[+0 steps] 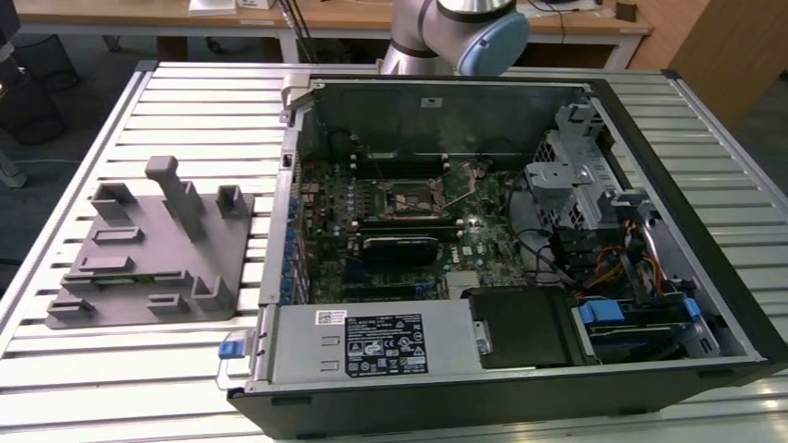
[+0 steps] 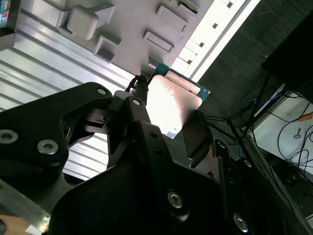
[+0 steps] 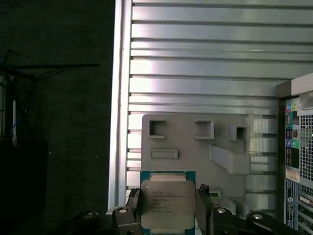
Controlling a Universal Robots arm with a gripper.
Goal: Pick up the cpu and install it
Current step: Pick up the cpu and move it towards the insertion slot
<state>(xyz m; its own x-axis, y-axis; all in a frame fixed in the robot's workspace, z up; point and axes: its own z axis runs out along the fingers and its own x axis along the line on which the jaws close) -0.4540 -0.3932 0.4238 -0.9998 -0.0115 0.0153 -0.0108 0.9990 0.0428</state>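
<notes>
First wrist view: the cpu (image 3: 167,204) was seen clamped between the gripper (image 3: 167,211) fingers (image 3: 201,206), metal top turned to the camera. The grey plastic holder block (image 3: 195,147) and slatted table (image 3: 195,49) were seen behind it. The same grip was shown in the second wrist view. In the exterior view, the motherboard socket (image 1: 407,197) was seen inside the open computer case (image 1: 692,212), beside the block.
</notes>
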